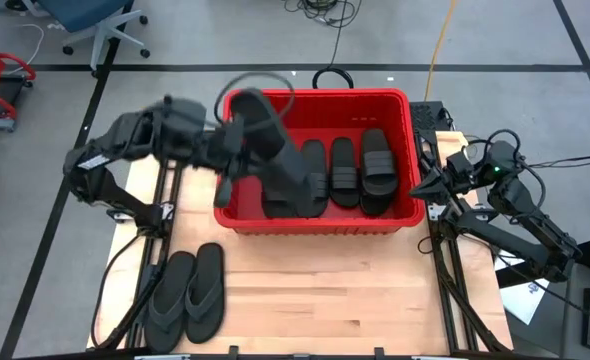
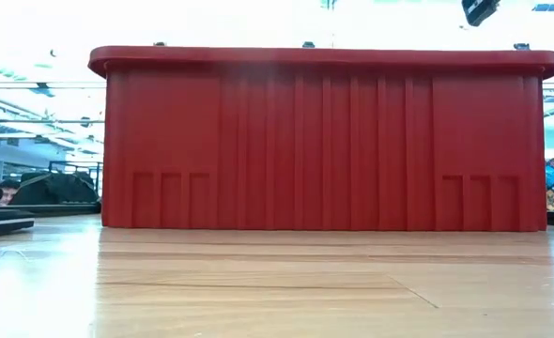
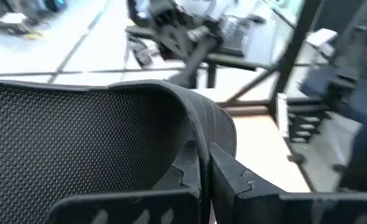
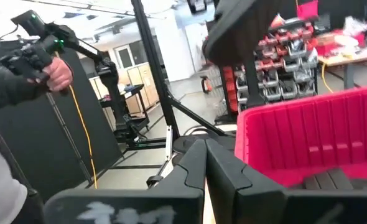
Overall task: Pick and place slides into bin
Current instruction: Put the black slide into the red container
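Over the bin's left end: left gripper (image 1: 237, 135) holds one slide (image 1: 275, 140) above the red bin (image 1: 320, 222), fingers clamped on the sandal's edge near its strap, as the left wrist view shows (image 3: 205, 177).
Held slide: tilted, its lower end well above the bin's rim; not yet released.
Right gripper (image 1: 427, 183): waits just outside the bin's right wall, fingers together and holding nothing.
Handling, as a judgement: rubber sandal looks light, soft and bendy, with a textured sole that should resist slipping; it may sag or swing from a single edge grip.
Where to hold: the rim beside the strap, or the broad band itself, seems the firmest purchase.
Count in bin: at least four slides (image 1: 345, 172) clearly lie there, the rightmost on top of another; part of a further one shows beneath the held one.
Count on table: two thong flip-flops (image 1: 188, 295) near the front left corner, touching each other, well apart from the bin.
Bins: one.
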Robot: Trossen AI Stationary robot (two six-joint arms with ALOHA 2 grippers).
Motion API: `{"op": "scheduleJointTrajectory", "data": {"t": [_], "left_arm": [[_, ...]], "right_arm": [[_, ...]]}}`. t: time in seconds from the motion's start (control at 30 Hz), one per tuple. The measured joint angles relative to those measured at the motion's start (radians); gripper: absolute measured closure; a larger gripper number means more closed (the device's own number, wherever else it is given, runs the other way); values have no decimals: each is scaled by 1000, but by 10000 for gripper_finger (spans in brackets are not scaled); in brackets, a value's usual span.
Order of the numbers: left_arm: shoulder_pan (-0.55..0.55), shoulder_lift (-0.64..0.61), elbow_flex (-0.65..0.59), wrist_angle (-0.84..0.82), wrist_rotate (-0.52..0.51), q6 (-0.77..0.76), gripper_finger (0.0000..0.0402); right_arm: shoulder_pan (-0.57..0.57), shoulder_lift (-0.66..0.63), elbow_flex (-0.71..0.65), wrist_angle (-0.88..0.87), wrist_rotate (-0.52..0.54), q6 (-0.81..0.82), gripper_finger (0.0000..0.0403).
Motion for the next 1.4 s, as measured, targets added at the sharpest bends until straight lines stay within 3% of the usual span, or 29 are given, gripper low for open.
{"op": "scheduleJointTrajectory", "data": {"t": [0.2,0.43,0.67,0.97,1.07,1.23,1.4], "left_arm": [[144,41,27,46,36,62,400],[299,204,25,2,334,108,400],[397,338,25,25,549,258,401],[456,505,25,87,576,468,401],[459,564,25,115,619,505,401],[448,663,25,183,656,467,401],[421,736,25,258,694,460,401]], "right_arm": [[0,19,-2,-117,89,68,403],[0,19,-19,-115,105,63,403],[1,19,-19,-78,239,-33,403],[1,19,-48,-85,451,-42,403],[0,20,-73,-77,473,-20,403],[1,22,-99,-73,480,38,403],[0,22,-109,-71,550,62,403]]}}
